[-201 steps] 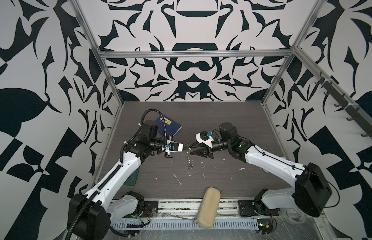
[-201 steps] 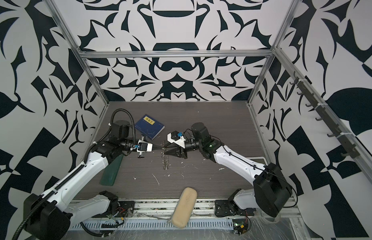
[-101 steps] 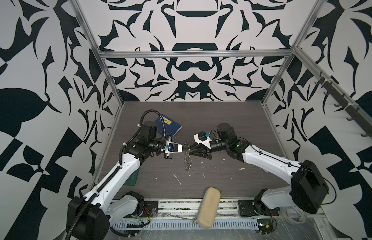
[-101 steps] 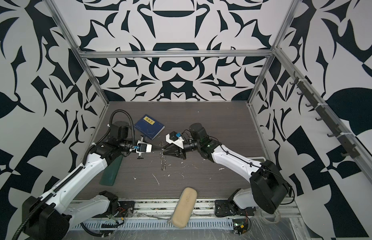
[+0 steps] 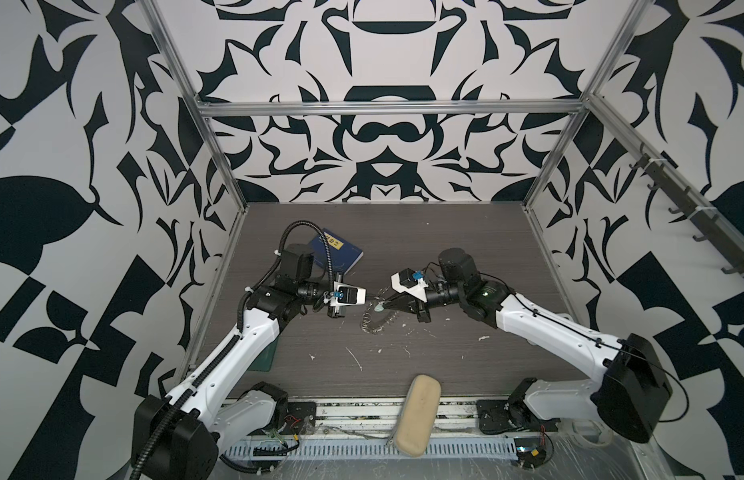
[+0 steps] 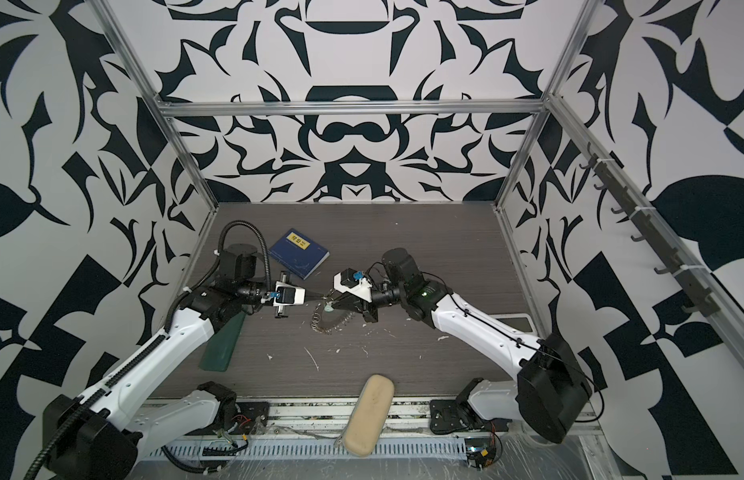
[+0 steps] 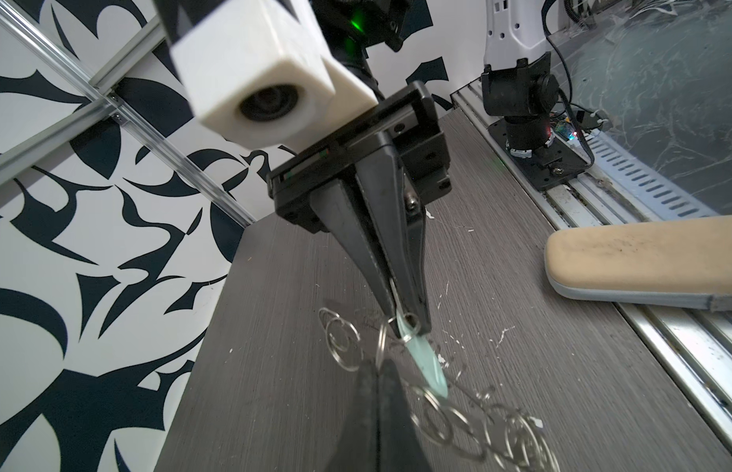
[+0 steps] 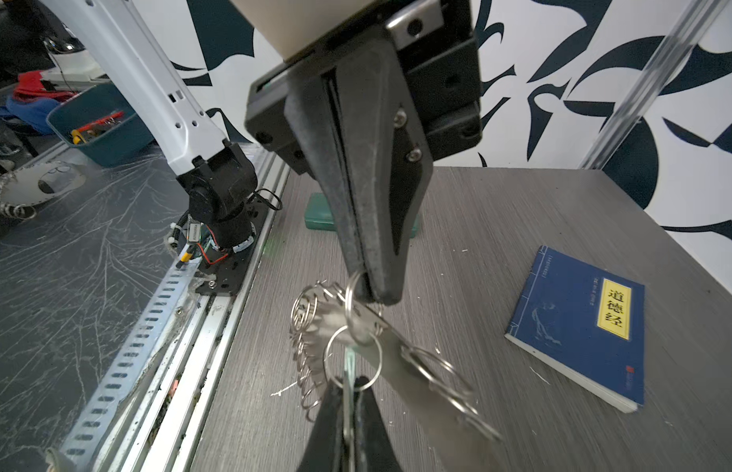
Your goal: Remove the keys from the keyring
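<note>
Grey woodgrain table (image 5: pixel 445 249) carries blue book and green case. Left arm (image 5: pixel 254 332) hides corner of blue book (image 5: pixel 341 257) and most of green case (image 5: pixel 271 355) in a top view. Keyring (image 8: pixel 397 363) hangs tilted mid-table between both arms, left gripper (image 8: pixel 368 292) pinched tight on its rim; whether lower rim touches table, cannot tell. Right gripper (image 7: pixel 407 327) clamped on keys (image 7: pixel 427 370) just beside that grip: silver blade mostly buried between fingers (image 7: pixel 413 261), only mint tag shows. Nearest split rings (image 7: pixel 450 425) blurred.
</note>
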`<control>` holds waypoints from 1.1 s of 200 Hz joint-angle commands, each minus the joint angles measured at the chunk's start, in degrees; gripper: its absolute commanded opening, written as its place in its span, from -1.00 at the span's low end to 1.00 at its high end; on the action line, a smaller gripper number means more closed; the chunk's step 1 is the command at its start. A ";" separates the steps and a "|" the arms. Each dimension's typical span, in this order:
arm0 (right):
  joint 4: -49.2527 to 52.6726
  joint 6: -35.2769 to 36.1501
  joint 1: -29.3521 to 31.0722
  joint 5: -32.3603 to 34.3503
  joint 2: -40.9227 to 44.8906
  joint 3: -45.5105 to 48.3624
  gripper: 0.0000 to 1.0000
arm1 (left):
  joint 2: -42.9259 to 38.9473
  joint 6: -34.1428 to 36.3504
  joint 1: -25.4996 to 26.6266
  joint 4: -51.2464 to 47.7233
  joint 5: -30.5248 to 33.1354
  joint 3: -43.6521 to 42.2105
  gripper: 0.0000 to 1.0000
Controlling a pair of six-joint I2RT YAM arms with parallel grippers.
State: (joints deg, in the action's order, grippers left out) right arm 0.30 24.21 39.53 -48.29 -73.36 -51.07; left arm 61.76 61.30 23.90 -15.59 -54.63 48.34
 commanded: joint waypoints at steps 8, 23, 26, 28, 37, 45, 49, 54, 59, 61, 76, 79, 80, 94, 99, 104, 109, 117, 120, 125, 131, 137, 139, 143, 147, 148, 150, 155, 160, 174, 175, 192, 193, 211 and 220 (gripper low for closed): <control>3.08 0.09 0.46 7.32 3.19 -2.96 -1.00 | -1.02 -1.83 -0.04 1.03 2.11 -0.35 -1.00; 6.19 1.32 1.00 10.26 4.20 -3.89 -1.00 | -0.90 -4.38 -0.04 1.23 4.19 0.31 -1.00; 6.55 1.48 1.11 11.03 4.38 -4.01 -1.00 | -0.82 -4.93 -0.03 1.21 4.48 0.47 -1.00; 6.69 1.49 1.22 11.56 4.55 -4.05 -1.00 | -0.84 -5.22 -0.07 1.12 4.59 0.65 -1.00; 6.91 1.79 1.64 13.36 5.17 -4.07 -1.00 | -0.54 -6.41 -0.08 0.77 4.93 1.17 -1.00; 6.70 2.32 1.98 14.63 5.73 -3.89 -1.00 | -0.43 -7.45 0.03 0.66 5.08 1.55 -1.00; 6.43 2.50 2.19 15.38 6.05 -3.74 -1.00 | -0.31 -8.07 0.07 0.69 5.27 1.71 -1.00; 6.08 2.80 2.48 16.30 6.35 -3.56 -1.00 | -0.08 -8.93 0.09 0.81 5.60 1.91 -1.00; 5.89 3.31 2.83 17.00 6.62 -3.44 -1.00 | 0.09 -9.96 0.04 0.81 5.83 2.17 -1.00; 5.76 3.44 3.01 17.29 6.75 -3.38 -1.00 | 0.16 -10.34 0.04 0.76 5.96 2.30 -1.00; 4.44 3.90 4.19 20.21 7.41 -2.91 -1.00 | 0.44 -12.84 0.14 0.79 7.31 2.96 -1.00; 4.08 3.98 4.36 20.84 7.56 -2.79 -1.00 | 0.52 -13.28 0.16 0.89 7.72 3.13 -1.00; 4.00 3.95 4.39 20.99 7.64 -2.71 -1.00 | 0.54 -13.56 0.17 0.90 7.79 3.15 -1.00; 1.84 4.56 5.20 22.74 8.44 -1.53 -1.00 | 0.72 -15.45 0.18 1.14 9.11 3.56 -1.00; 1.00 4.69 5.50 23.47 8.78 -0.98 -1.00 | 0.78 -15.42 0.11 1.37 9.48 3.78 -1.00; 0.25 5.09 5.78 23.92 9.08 -0.56 -1.00 | 0.86 -17.68 0.14 1.53 9.84 3.86 -1.00; -0.20 5.62 6.09 24.46 9.32 -0.17 -1.00 | 0.98 -18.53 0.17 1.66 10.24 4.01 -1.00; -0.62 6.48 6.69 25.49 9.72 0.22 -1.00 | 1.19 -19.81 0.18 1.73 10.74 4.36 -1.00; -0.80 6.93 6.92 25.89 9.79 0.33 -1.00 | 1.34 -20.32 0.16 1.71 10.99 4.55 -1.00; -0.90 7.59 7.27 26.53 10.09 0.51 -1.00 | 1.51 -21.35 0.19 1.76 11.52 4.79 -1.00; -1.34 8.12 7.68 27.23 10.40 0.79 -1.00 | 1.83 -22.79 0.35 1.82 12.47 5.19 -1.00; -2.03 8.62 7.91 27.75 10.65 1.18 -1.00 | 2.16 -24.59 0.52 1.82 13.65 5.69 -1.00; -2.22 8.83 7.99 27.98 10.75 1.27 -1.00 | 2.26 -25.09 0.53 1.85 14.11 5.89 -1.00; -2.52 9.26 8.23 28.42 10.97 1.54 -1.00 | 2.44 -26.36 0.60 2.01 15.09 6.13 -1.00; -2.74 9.74 8.48 28.88 11.19 1.66 -1.00 | 2.62 -27.86 0.64 2.63 15.99 6.30 -1.00; -2.79 9.86 8.52 29.01 11.25 1.71 -1.00 | 2.69 -28.32 0.67 2.74 16.19 6.32 -1.00; -2.94 10.06 8.65 29.25 11.34 1.84 -1.00 | 2.74 -28.99 0.66 3.00 16.70 6.33 -1.00; -3.33 10.44 8.87 29.66 11.48 2.03 -1.00 | 2.83 -30.21 0.76 3.63 17.60 6.33 -1.00; -3.72 10.51 8.97 29.89 11.62 2.11 -1.00 | 2.88 -31.09 0.77 4.05 18.11 6.27 -1.00; -3.99 10.65 9.15 28.69 11.58 2.08 -1.00 | 2.63 -32.44 1.01 6.48 18.38 5.17 -1.00; -3.99 10.62 9.16 28.43 11.53 2.01 -1.00 | 2.61 -32.54 1.08 6.82 18.40 5.05 -1.00; -3.84 9.92 9.68 25.79 10.85 1.36 -1.00 | 1.77 -33.87 1.56 11.70 18.87 2.67 -1.00; -3.83 9.86 9.69 25.66 10.77 1.30 -1.00 | 1.78 -33.87 1.58 11.89 18.91 2.56 -1.00; -2.31 9.45 10.03 24.76 9.85 0.62 -1.00 | 1.22 -34.45 2.19 15.59 19.19 1.08 -1.00; -2.05 9.21 10.04 24.58 9.49 0.62 -1.00 | 1.02 -34.76 2.49 17.09 19.02 0.65 -1.00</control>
State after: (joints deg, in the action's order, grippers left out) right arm -2.76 33.45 47.88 -18.15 -64.31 -49.17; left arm 63.61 29.76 26.83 -7.44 -41.91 50.50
